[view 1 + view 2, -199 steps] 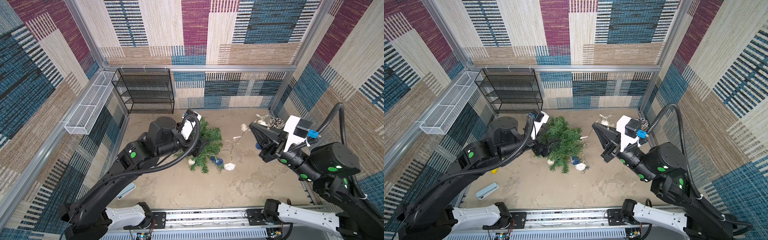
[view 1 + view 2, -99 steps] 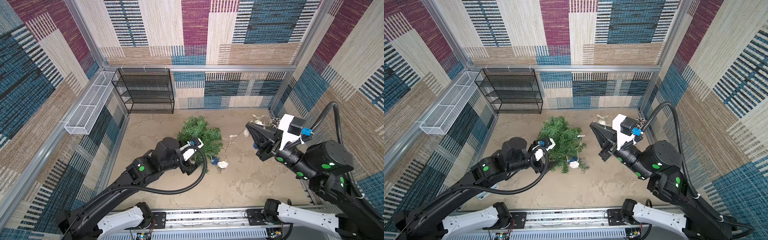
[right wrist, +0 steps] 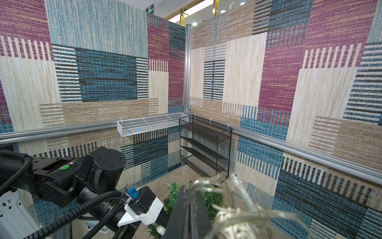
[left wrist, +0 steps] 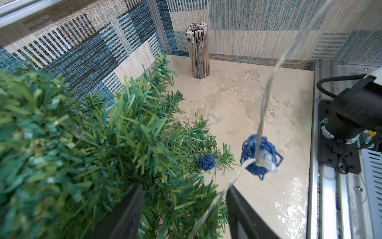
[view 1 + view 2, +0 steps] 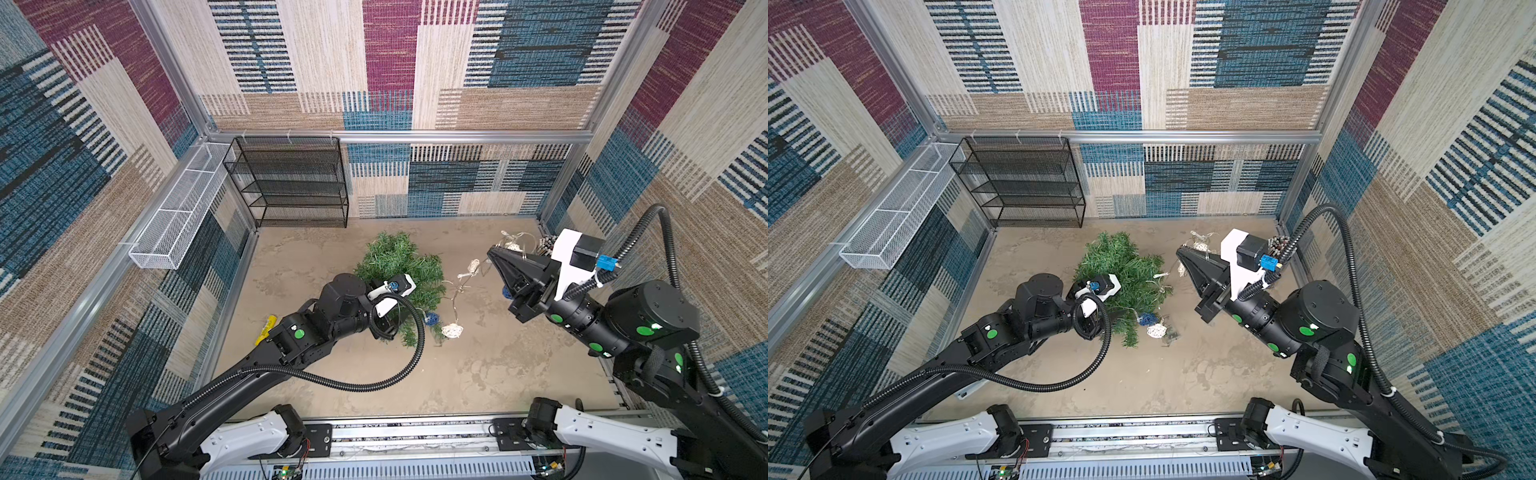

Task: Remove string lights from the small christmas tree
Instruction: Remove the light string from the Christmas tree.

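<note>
Top-down and wrist views of a carpet-walled robot cell that I am driving remotely. The small christmas tree (image 5: pixel 401 266) lies on its side in the middle of the tabletop (image 5: pixel 478 374). The string lights (image 5: pixel 453 330) are partly off it. Pale wire runs from the lower branches, past a cream ball and a blue ball on the tabletop just beside the tree, and up toward the right arm.

What has changed in the last second is the left arm. It was raised over the far side of the tree; it has now dropped low and swung round to the near side, and the tree has shifted slightly with it. The left tool (image 4: pixel 184 190) now sits at the lower branches. In the left wrist view its fingers (image 4: pixel 128 215) stand apart, with needles and a run of wire between them. I cannot tell whether they press on anything yet.

The right tool (image 3: pixel 187 198) is lifted above the tabletop, its jaws together on a bunch of the wire. From it a strand hangs taut to a blue ball (image 4: pixel 260 156) in mid-air, while a smaller blue ball (image 4: pixel 206 162) sits against a branch tip.

My reading: the left arm is set to pin the tree so that the right arm's pull frees wire instead of dragging the tree along. Part of the string is still caught in the branches.
</note>
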You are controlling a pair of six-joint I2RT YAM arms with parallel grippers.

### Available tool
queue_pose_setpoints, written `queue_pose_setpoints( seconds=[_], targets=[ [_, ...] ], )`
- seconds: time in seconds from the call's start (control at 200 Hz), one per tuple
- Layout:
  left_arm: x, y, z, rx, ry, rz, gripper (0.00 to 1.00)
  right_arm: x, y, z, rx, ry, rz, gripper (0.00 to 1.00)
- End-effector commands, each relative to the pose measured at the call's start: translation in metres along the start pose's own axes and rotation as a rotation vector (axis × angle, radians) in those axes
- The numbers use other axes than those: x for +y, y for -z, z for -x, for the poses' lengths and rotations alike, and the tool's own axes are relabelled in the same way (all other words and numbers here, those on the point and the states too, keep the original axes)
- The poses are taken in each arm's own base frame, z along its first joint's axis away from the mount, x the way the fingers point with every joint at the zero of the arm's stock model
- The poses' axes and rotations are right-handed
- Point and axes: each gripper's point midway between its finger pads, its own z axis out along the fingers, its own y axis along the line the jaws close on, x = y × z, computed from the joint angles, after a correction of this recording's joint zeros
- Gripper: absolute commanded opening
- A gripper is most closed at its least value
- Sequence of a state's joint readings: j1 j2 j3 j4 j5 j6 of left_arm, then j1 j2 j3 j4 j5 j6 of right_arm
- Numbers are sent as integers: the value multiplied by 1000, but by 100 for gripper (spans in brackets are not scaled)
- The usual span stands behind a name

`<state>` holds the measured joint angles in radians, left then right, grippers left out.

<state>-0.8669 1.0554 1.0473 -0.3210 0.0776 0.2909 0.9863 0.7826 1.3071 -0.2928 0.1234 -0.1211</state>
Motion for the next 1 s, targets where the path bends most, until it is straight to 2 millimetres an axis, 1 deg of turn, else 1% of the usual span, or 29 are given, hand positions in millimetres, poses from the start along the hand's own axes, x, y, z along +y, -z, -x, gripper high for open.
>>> queue_pose_setpoints(
  seconds=[0.0,0.155,0.215,0.28,0.371,0.451,0.586,0.741,0.876,0.997],
  targets=[
    [5,-3,13,-41,-22,19,44,0,1,7,-34,-17,2,0],
    [5,-7,13,-33,-2,13,13,1,3,6,-41,-24,10,0],
    [7,-5,13,-32,11,28,6,2,2,5,-40,-28,14,0],
    [10,0,14,-37,19,47,0,3,1,1,-36,-31,21,0],
    [14,10,13,-39,29,76,0,6,-3,-4,-28,-35,33,0],
    [17,18,8,-26,39,99,0,10,-10,-12,-12,-36,48,0],
    [18,32,-8,14,59,133,0,15,-19,-21,6,-39,69,0],
    [19,48,-31,67,87,171,0,21,-24,-23,-1,-46,99,0],
    [19,61,-43,77,114,196,0,25,-28,-27,4,-47,115,0],
    [19,67,-55,101,135,214,0,27,-32,-31,12,-52,123,0]
  ],
)
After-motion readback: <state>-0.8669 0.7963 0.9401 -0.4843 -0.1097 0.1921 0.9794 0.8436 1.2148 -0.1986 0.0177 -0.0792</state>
